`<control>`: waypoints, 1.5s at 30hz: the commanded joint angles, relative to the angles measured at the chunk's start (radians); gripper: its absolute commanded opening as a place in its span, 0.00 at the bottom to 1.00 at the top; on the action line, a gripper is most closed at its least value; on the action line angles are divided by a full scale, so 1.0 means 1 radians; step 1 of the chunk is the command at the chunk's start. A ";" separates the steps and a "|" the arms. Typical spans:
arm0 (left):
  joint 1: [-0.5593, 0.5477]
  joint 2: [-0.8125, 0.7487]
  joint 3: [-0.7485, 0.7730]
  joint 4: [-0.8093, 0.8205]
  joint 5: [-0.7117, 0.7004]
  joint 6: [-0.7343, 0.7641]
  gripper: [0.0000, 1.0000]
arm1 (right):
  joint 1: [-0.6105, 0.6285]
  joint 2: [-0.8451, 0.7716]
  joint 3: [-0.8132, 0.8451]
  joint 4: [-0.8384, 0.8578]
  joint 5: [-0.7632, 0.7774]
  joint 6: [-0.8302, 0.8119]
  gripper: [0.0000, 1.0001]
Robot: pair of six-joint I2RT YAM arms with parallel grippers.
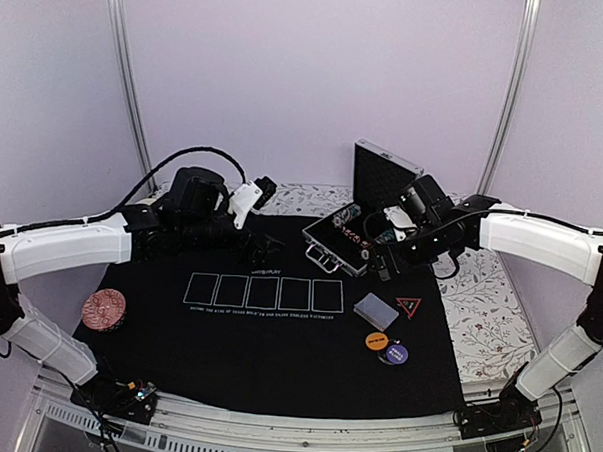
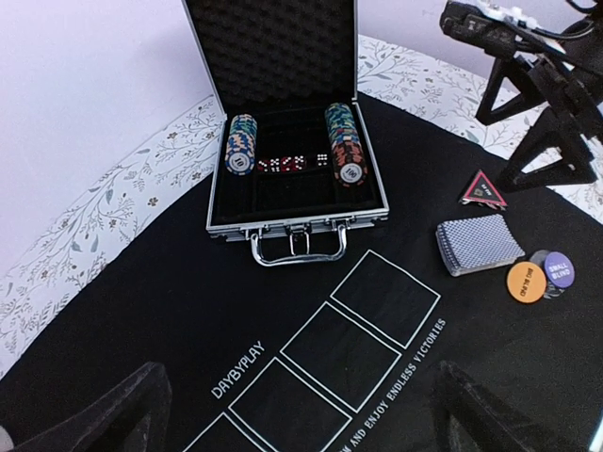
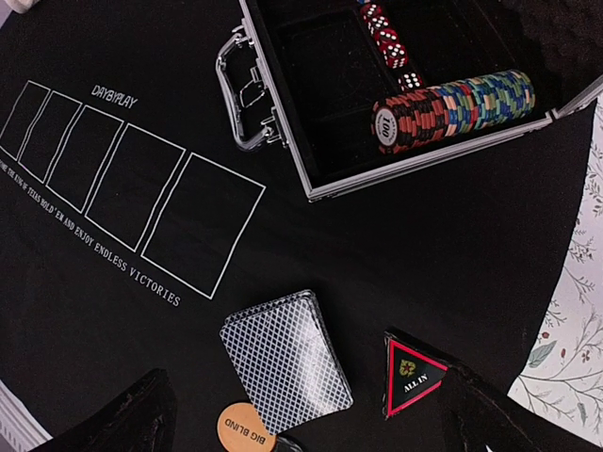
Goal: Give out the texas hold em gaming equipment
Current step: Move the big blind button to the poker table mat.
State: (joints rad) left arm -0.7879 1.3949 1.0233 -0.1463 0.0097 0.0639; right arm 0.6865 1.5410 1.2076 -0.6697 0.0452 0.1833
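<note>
The deck of grey-blue-backed playing cards, lower centre of the right wrist view beside the red-edged black triangle marker, looks light and slick; pinch it across its long edges or it may fan apart. Striped poker chips lie rolled in the silver aluminium case, upper right, dense and scatter-prone. Left jaws and right jaws gape wide, empty.

Right wrist camera: the bottom edge chopped off the orange disc, and the case ran out past the top. Left wrist: a third disc lay mostly buried under orange and the purple disc.
</note>
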 commanded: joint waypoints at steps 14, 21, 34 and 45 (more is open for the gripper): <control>-0.012 -0.025 -0.031 0.047 -0.053 0.034 0.98 | 0.002 -0.002 0.104 -0.180 -0.045 -0.054 0.99; -0.014 -0.022 -0.032 0.048 -0.050 0.035 0.98 | 0.017 0.019 0.054 -0.350 -0.084 0.142 1.00; -0.013 -0.022 -0.042 0.050 -0.049 0.037 0.98 | 0.222 0.050 -0.161 -0.283 -0.145 0.349 0.88; -0.014 -0.022 -0.046 0.052 -0.054 0.040 0.98 | 0.229 0.092 -0.246 -0.209 -0.100 0.342 0.79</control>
State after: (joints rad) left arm -0.7883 1.3869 0.9871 -0.1101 -0.0383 0.0906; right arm 0.9115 1.6054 0.9810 -0.9226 -0.0818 0.5224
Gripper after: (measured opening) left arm 0.982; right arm 0.811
